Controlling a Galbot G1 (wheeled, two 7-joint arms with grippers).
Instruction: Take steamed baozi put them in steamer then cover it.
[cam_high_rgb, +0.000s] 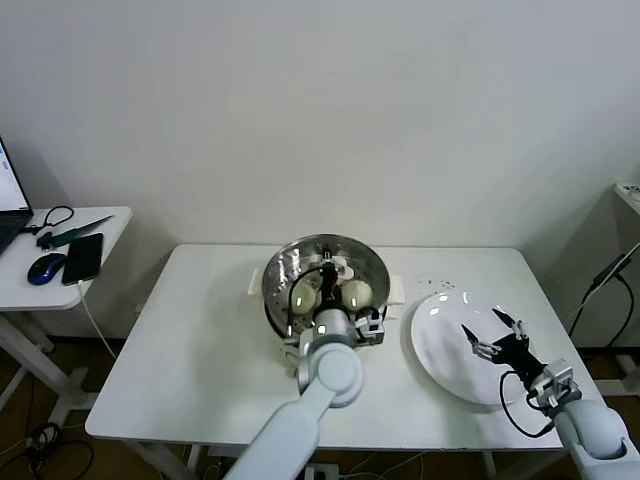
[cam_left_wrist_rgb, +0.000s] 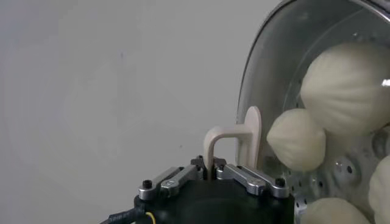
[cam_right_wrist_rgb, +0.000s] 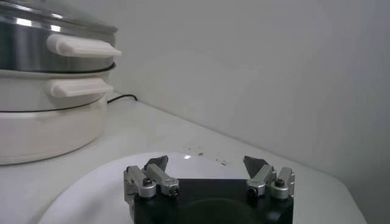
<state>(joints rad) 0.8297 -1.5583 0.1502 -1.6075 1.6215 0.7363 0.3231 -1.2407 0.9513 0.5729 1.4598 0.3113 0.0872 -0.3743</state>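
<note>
white plate (cam_high_rgb: 445, 345), blue mouse (cam_high_rgb: 46, 267), black phone (cam_high_rgb: 83, 257), side table (cam_high_rgb: 112, 222)

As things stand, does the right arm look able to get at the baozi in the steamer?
Probably not. The glass cover sits over the steamer, the left pincer shut on its handle, sealing off the baozi. The open right pincer hovers over the plate.
</note>
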